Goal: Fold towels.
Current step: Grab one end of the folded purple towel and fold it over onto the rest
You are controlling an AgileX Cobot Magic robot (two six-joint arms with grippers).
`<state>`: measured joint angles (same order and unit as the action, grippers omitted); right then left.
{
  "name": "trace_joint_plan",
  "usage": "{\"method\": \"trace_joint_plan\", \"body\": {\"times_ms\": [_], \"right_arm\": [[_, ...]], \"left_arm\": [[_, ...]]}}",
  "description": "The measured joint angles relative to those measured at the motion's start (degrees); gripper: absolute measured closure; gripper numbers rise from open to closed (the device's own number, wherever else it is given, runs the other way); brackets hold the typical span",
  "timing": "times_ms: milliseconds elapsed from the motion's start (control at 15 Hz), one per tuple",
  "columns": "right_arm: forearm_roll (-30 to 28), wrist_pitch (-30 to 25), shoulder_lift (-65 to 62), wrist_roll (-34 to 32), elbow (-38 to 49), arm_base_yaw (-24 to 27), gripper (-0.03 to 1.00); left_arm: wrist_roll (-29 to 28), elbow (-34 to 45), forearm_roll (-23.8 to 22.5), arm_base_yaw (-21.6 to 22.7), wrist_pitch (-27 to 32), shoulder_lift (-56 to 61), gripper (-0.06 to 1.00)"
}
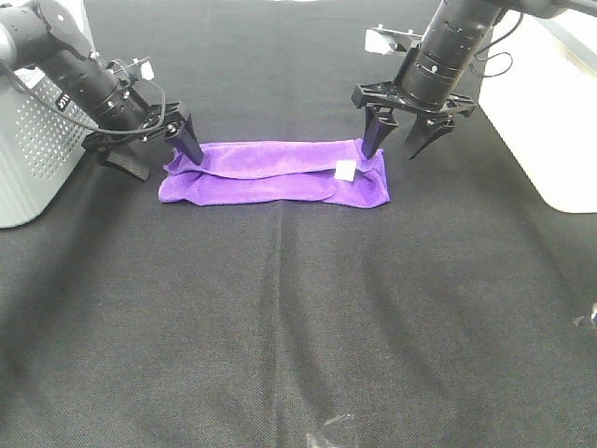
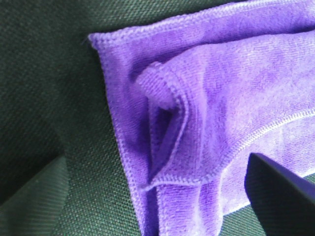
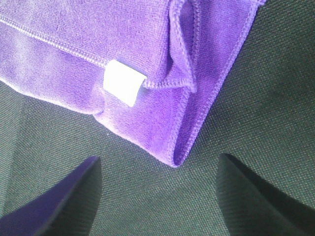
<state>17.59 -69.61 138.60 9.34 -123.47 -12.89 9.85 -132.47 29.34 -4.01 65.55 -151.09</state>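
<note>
The purple towel (image 1: 275, 175) lies on the black table cloth, folded into a long strip running left to right. Its white tag (image 1: 345, 170) is near the right end and also shows in the right wrist view (image 3: 123, 83). My left gripper (image 1: 159, 154) is open at the strip's left end, with one finger touching the towel's corner. The left wrist view shows the layered corner of the towel (image 2: 206, 98) between the fingers (image 2: 278, 196). My right gripper (image 1: 399, 140) is open just above the right end and holds nothing. The right wrist view shows the towel's end (image 3: 197, 98).
A grey perforated basket (image 1: 28, 159) stands at the left edge. A white container (image 1: 550, 112) stands at the right. Small bits of clear plastic lie at the front edge (image 1: 326, 434) and far right (image 1: 588, 319).
</note>
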Motion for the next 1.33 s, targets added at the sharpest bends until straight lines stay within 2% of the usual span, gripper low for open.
{"method": "trace_joint_plan", "body": {"times_ms": [267, 533, 733, 800, 867, 1133, 1200, 1333], "right_arm": [[0.0, 0.0, 0.0, 0.0, 0.0, 0.0, 0.3], [0.0, 0.0, 0.0, -0.1, 0.0, 0.0, 0.3], [0.0, 0.0, 0.0, -0.1, 0.0, 0.0, 0.3], [0.0, 0.0, 0.0, -0.1, 0.0, 0.0, 0.3], [0.0, 0.0, 0.0, -0.1, 0.0, 0.0, 0.3], [0.0, 0.0, 0.0, -0.1, 0.0, 0.0, 0.3], [0.0, 0.0, 0.0, -0.1, 0.0, 0.0, 0.3], [0.0, 0.0, 0.0, -0.1, 0.0, 0.0, 0.3]], "left_arm": [[1.4, -0.7, 1.3, -0.6, 0.2, -0.8, 0.06], [1.8, -0.7, 1.4, -4.9, 0.1, -0.9, 0.1], [1.8, -0.7, 1.5, -5.8, 0.1, -1.1, 0.15], [1.8, -0.7, 1.5, -5.8, 0.0, -1.1, 0.2], [1.7, -0.7, 1.5, -5.8, -0.1, -1.3, 0.3], [3.3, -0.6, 1.5, -5.8, -0.2, -2.2, 0.86], [4.3, -0.6, 1.5, -5.8, -0.2, -2.2, 0.9], [4.5, -3.5, -0.8, -5.8, 2.2, -2.6, 0.9]]}}
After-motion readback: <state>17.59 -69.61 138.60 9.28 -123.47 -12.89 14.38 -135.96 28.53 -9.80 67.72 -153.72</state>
